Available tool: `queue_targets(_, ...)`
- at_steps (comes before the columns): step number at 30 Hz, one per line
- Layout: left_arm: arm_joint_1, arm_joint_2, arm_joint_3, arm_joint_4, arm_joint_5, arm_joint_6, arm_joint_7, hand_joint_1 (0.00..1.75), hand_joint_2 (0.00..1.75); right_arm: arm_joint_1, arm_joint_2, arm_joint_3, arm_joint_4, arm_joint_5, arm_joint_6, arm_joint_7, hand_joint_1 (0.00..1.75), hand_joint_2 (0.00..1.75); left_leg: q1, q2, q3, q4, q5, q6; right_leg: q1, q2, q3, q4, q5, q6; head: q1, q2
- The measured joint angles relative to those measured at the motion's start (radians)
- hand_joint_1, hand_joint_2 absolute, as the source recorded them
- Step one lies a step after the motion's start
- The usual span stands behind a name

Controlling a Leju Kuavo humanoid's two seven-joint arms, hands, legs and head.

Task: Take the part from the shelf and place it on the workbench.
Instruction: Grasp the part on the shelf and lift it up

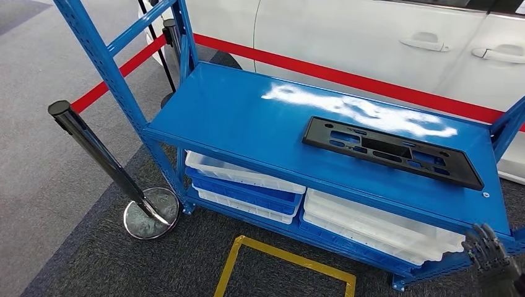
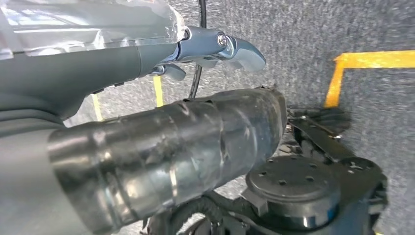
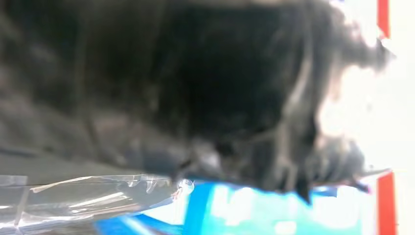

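A long black plastic part (image 1: 390, 150) with several cut-outs lies flat on the right half of the blue shelf top (image 1: 247, 117). My right hand (image 1: 489, 247) is low at the shelf's front right corner, below and in front of the part. Its dark fingers are apart and hold nothing. The right wrist view gives a dark blur of that hand (image 3: 195, 88) against blue metal. My left hand (image 2: 171, 147) hangs over the grey carpet with its thick thumb and fingers (image 2: 235, 49) extended and apart, holding nothing.
White and blue trays (image 1: 247, 185) are stacked on the lower shelf. A black stanchion post (image 1: 93, 148) on a chrome base (image 1: 150, 213) stands left of the shelf. A red belt (image 1: 371, 80) and a white car (image 1: 371, 31) are behind it. Yellow floor tape (image 1: 278, 260) lies in front.
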Motion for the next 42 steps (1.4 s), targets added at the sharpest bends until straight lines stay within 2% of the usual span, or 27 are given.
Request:
queue_targets(5,-0.052,0.001,-0.008,0.037,-0.024,0.039,-0.035,0.0,0.0,-0.002,-0.024,0.009,-0.085,-0.059,0.031,-0.01,0.0,0.0,0.0,0.0,0.001,0.0,0.0,0.0,0.0,-0.001,0.001,0.0,0.0,0.0,0.0,0.0)
queue_targets(16,-0.186,0.034,-0.026,0.275,-0.109,0.149,-0.171,0.0,0.0,0.024,-0.067,0.012,-0.281,-0.131,0.033,-0.007,0.0,0.0,0.0,0.0,0.001,0.0,0.0,0.0,0.0,0.0,0.0,0.0,0.0,0.0,0.0,0.0)
queue_targets(20,-0.238,0.052,-0.029,0.375,-0.138,0.187,-0.218,0.0,0.0,0.033,-0.077,0.013,-0.354,-0.148,0.026,-0.004,0.0,1.75,0.0,0.0,0.0,0.0,0.0,0.0,0.0,0.0,0.0,0.0,0.0,0.0,0.0,0.0)
queue_targets(27,-0.317,0.083,-0.035,0.531,-0.182,0.247,-0.294,0.0,0.0,0.043,-0.095,0.024,-0.47,-0.103,-0.021,0.005,0.0,1.75,0.0,0.0,0.0,0.0,0.0,0.0,0.0,0.0,0.0,0.0,0.0,0.0,0.0,0.0)
queue_targets(42,-0.402,0.121,-0.04,0.703,-0.227,0.305,-0.37,0.0,0.0,-0.007,-0.111,0.211,-0.525,0.299,-0.305,0.077,0.0,1.75,0.0,0.0,0.0,0.0,0.0,0.0,0.0,-0.001,0.0,0.0,0.0,0.0,0.0,0.0)
